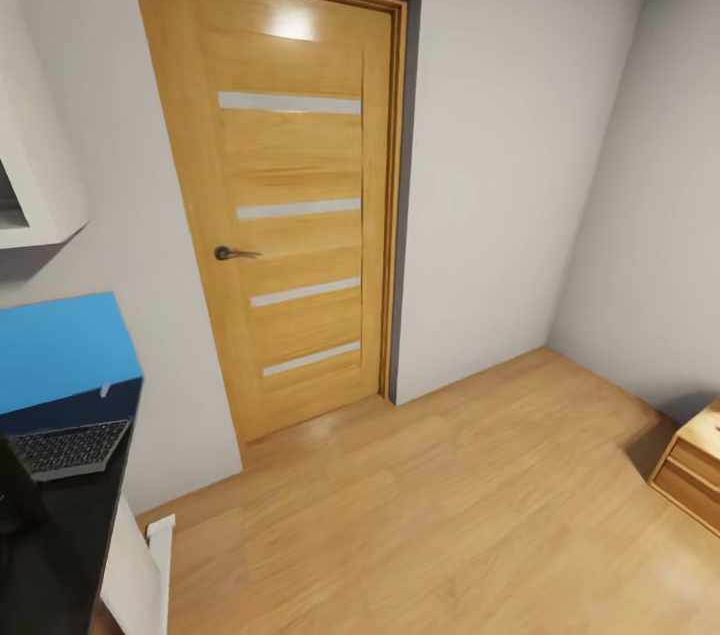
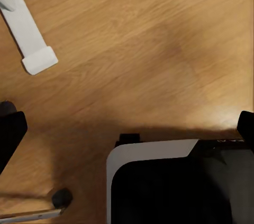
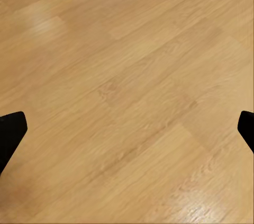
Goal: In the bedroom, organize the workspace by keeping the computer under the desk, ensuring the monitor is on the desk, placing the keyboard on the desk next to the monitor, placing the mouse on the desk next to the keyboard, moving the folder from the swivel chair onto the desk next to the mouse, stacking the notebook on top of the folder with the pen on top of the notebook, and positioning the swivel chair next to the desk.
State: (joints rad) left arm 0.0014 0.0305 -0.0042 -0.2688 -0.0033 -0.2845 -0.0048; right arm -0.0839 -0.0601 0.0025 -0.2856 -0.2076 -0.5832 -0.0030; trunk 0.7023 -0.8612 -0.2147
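Note:
The black-topped desk (image 1: pixel 70 555) fills the lower left corner of the head view. A bright blue panel stands along its far end, with the dark keyboard (image 1: pixel 70 447) just nearer to me. A short white sliver (image 1: pixel 105 388) sits at the panel's near edge; I cannot tell if it is the pen. A black upright shape (image 1: pixel 15 490) is cut off by the picture's left edge. My left gripper (image 2: pixel 127 129) hangs open over bare floor, and a black castor on a chrome arm (image 2: pixel 59 198) of the swivel chair is close by. My right gripper (image 3: pixel 127 134) is open over bare floor.
A closed wooden door (image 1: pixel 290 205) with a dark handle stands straight ahead in a grey wall. The desk's white leg (image 1: pixel 130 565) and its foot (image 2: pixel 38 59) rest on the wood floor. A light wooden dresser (image 1: pixel 692 475) juts in at the right. A white shelf (image 1: pixel 30 185) hangs above the desk.

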